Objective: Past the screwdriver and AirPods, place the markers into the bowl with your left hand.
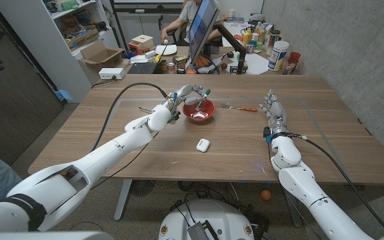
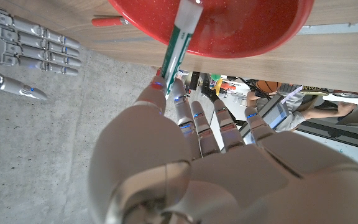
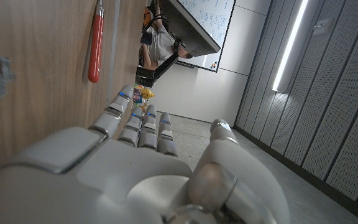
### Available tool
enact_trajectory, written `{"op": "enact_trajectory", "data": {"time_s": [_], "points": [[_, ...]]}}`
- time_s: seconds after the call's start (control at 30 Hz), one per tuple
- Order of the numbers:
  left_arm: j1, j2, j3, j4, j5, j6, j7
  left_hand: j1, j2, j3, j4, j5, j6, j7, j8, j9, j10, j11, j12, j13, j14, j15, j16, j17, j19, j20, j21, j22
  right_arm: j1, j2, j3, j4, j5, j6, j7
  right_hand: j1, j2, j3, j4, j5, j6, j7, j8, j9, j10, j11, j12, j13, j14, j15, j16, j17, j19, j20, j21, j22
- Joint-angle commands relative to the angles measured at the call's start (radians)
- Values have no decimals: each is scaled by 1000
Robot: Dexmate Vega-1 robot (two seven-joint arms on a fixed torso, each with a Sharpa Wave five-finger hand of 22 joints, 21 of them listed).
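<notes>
Holding one marker (image 2: 178, 43): left hand (image 1: 183, 97).

Head view: high, looking down the surface (image 1: 179, 153) toward 12 o'clock.
Left wrist view: inverted, close beside the bowl (image 2: 229, 25).
Right wrist view: turned, shares the screwdriver (image 3: 94, 46).

Wooden table (image 1: 325, 133): brown, a black cable (image 1: 115, 107) crossing its left part.

Behind the table's far edge, a cluttered desk: tilted monitor (image 1: 202, 27), black keyboard (image 1: 142, 67), white cylindrical canister (image 1: 279, 55) with a red cup (image 1: 293, 62) just beside it, several bottles (image 1: 255, 32) near the wall.

Seated person (image 1: 185, 17) behind the monitor; same person visible in the left wrist view (image 2: 309, 102).

Far left: open cardboard box (image 1: 102, 53) next to a white shelf unit (image 1: 72, 20). White power strip (image 1: 112, 73) near the box.

Orange ball (image 1: 265, 195) on the floor beneath the table.
</notes>
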Motion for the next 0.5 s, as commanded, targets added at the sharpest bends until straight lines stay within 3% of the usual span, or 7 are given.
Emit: {"op": "enact_trajectory", "data": {"time_s": [0.03,0.1,0.17,0.43,0.5], "points": [[3,6,-4,-11,-3,2,-5,-18,-2,-10,2,-6,-3,-2,-12,-2,-9,10,-4,6,-10,10,-2,3,-9,5,-1,6,4,3,-3,4,1,3,5,-2,-6,1,-2,5,4,-1,-3,2,10,1,-1,2,11,1,3,4,1,4,-3,4],[4,7,-5,-14,-3,4,-6,-25,-3,-11,2,-7,-15,1,-20,-4,-19,11,-8,7,-14,13,-3,3,-12,5,-2,6,4,2,-3,4,1,2,5,-2,-6,1,-2,5,4,0,-3,2,10,0,-1,2,10,1,3,4,1,5,-3,4],[5,10,-5,-19,-2,9,-8,-40,-6,-14,5,-7,-35,-5,-34,-7,-28,29,-12,9,-21,19,-3,5,-18,5,-2,6,5,2,-3,3,0,2,5,-2,-6,1,-2,5,4,0,-3,2,10,0,-1,2,11,2,3,4,1,5,-3,4],[8,23,-5,-38,-2,33,-33,-78,-19,-25,7,-11,-99,2,-65,-3,-68,33,-26,14,-53,37,-8,8,-36,5,-4,7,4,1,-4,-1,0,-1,6,-3,-5,1,-3,5,4,-1,-3,2,10,-1,-1,2,12,1,3,4,1,6,-3,4],[9,26,-6,-43,-5,40,-42,-88,-22,-27,8,-11,-116,1,-73,0,-79,48,-30,16,-64,44,-9,8,-42,5,-4,8,4,0,-4,-3,0,-1,6,-3,-5,1,-2,5,5,-2,-2,2,10,-1,-1,2,11,2,3,4,1,6,-3,4]]}}
